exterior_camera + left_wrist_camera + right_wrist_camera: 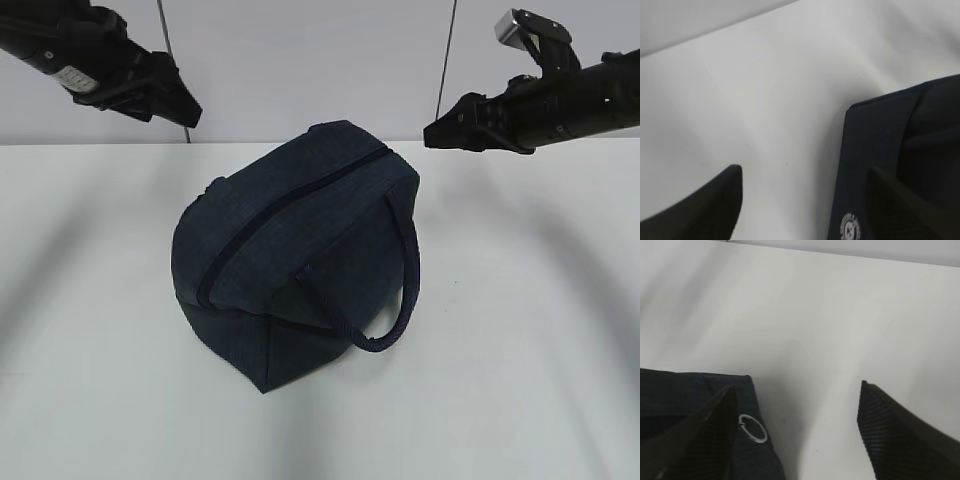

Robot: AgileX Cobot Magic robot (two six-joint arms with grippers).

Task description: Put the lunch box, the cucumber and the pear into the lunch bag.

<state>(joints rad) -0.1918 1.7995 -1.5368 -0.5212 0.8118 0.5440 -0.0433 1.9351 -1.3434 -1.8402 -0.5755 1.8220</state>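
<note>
A zipped navy lunch bag (295, 250) sits mid-desk (520, 380), toward the far edge, while the left pincer (185, 108) and right pincer (440, 135) hover apart above it, both wide and empty, apparently clear of a packed bag, since no food shows.

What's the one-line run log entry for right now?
lunch bag: zipped, on table | left gripper: open, empty | right gripper: open, empty | food items: not visible

The zipper hides whatever sits inside the lunch bag (300, 250). My left wrist view cuts the bag's white emblem (851, 229) at the bottom edge, too blurred to read. Both arms run off frame.
</note>
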